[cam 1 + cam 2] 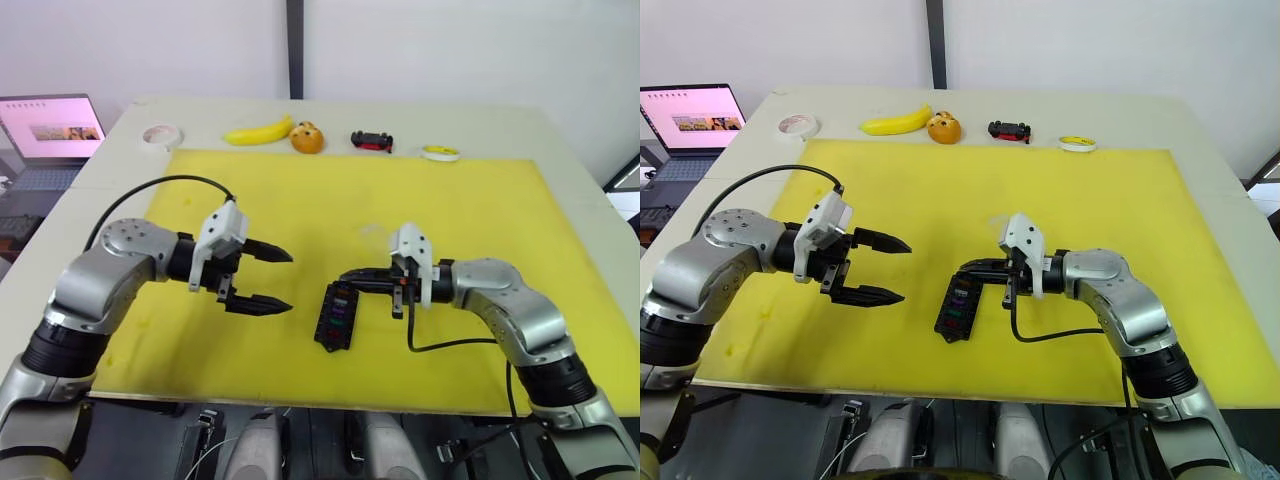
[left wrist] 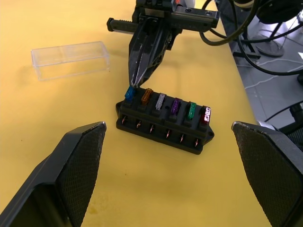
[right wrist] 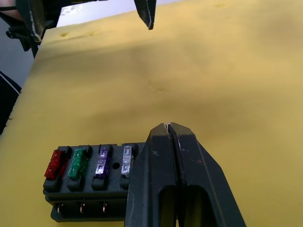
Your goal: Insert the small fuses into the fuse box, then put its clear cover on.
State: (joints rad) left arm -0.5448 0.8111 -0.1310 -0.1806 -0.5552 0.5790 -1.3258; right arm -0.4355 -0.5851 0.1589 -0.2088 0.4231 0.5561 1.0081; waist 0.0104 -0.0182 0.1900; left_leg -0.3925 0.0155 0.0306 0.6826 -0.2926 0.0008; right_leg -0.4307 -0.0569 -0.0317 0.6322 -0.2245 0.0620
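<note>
The black fuse box (image 1: 336,315) lies on the yellow mat between my two grippers. Its slots hold a row of small fuses: teal (image 2: 129,93), brown (image 2: 147,96), grey-white (image 2: 160,101), purple (image 2: 175,105), green (image 2: 191,110) and red (image 2: 205,115). My right gripper (image 1: 342,277) is shut, and its tips rest on top of the teal fuse at the box's far end. My left gripper (image 1: 288,281) hovers open just left of the box, holding nothing. The clear cover (image 2: 71,59) lies on the mat a little beyond the box.
Along the table's far edge sit a tape roll (image 1: 160,135), a banana (image 1: 258,131), an orange (image 1: 308,138), a black-and-red toy car (image 1: 371,140) and a small yellow disc (image 1: 440,152). A laptop (image 1: 50,130) stands off the far left. The yellow mat (image 1: 470,210) covers most of the table.
</note>
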